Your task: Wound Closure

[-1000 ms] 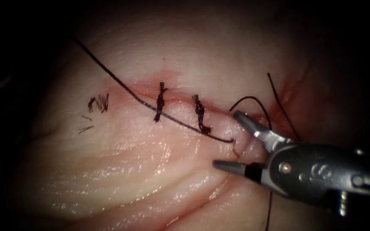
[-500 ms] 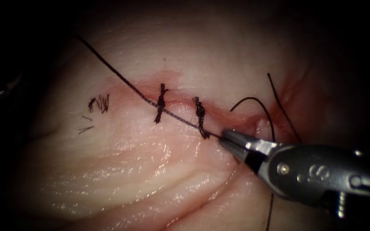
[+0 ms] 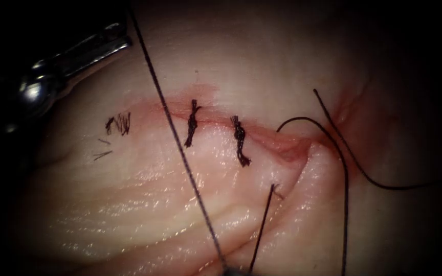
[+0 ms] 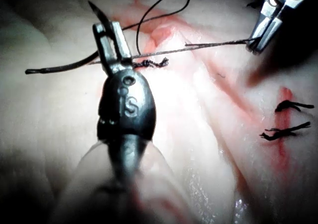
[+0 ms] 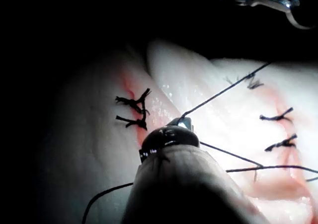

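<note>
**Two stitches tied, a third strand in hand, right end of the cut open**

The left tool (image 4: 107, 33) had its jaws closed on the needle (image 4: 93, 8) close to its point, with the needle held up clear of the tissue (image 3: 144, 204). The right tool (image 4: 254, 44) had its jaws clamped on the thread (image 3: 180, 148), which ran taut across the cut (image 3: 216, 121) left of both stitches. Counted in the endoscope view, there were two tied stitches (image 3: 192, 123) across the cut, one tuft of cut ends of thread (image 3: 117, 123) further left and one tool clearly in view. Near the cut's right end one strand rose out of the tissue, and a loose loop lay beyond it. By my judgement the left and middle were closed, while the gaping right end (image 3: 292, 149) was left to close.
</note>
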Robot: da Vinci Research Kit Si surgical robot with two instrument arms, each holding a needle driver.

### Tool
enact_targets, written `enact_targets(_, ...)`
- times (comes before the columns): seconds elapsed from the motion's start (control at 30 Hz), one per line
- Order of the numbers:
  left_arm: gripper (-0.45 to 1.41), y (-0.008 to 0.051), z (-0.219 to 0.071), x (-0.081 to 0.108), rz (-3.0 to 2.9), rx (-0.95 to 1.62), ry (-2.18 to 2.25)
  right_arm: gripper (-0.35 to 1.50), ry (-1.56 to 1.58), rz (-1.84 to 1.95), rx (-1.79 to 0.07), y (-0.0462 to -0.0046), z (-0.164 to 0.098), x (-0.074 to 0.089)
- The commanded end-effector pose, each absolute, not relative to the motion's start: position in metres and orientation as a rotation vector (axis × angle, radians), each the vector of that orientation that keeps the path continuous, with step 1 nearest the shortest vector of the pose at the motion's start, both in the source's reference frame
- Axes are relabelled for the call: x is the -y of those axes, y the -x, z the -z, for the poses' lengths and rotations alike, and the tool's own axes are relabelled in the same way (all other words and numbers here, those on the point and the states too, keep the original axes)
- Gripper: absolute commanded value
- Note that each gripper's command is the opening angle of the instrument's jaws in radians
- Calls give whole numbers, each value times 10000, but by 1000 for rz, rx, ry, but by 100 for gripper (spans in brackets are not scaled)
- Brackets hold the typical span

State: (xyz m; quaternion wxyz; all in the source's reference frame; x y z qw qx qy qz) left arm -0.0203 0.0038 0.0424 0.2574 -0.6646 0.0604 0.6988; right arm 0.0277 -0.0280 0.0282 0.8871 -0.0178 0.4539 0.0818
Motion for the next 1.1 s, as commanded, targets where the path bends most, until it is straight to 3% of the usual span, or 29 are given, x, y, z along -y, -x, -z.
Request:
enact_targets(0.03, -45, 208, -429, -39, -1896, -164, 1802, -35, 32, -170, -953, -291, -279, 287)
enact_targets(0.17, -45, 212, -438, -39, -1951, -149, 1749, -35, 36, -144, -1016, -307, -259, 292)
enact_targets(0.2, -45, 211, -439, -38, -1955, -149, 1745, 2, 51, -151, -1029, -305, -260, 287)
enact_targets(0.23, -45, 207, -442, -39, -1977, -146, 1718, 96, 92, -151, -1055, -300, -265, 274)
enact_targets(0.27, -45, 203, -443, -40, -1990, -156, 1698, 123, 110, -153, -1067, -297, -268, 268)
enact_targets(0.3, -45, 199, -444, -42, -2018, -187, 1674, 138, 132, -164, -1084, -294, -271, 262)
enact_targets(0.53, -45, 154, -459, -57, -2340, -539, 1338, 138, 204, -156, -1050, -254, -290, 232)
enact_targets(0.83, -45, 149, -463, -58, -2378, -601, 1248, 122, 250, -164, -959, -225, -331, 196)
enact_targets(1.1, -45, 158, -464, -53, -2394, -583, 1280, 118, 238, -157, -875, -236, -398, 175)
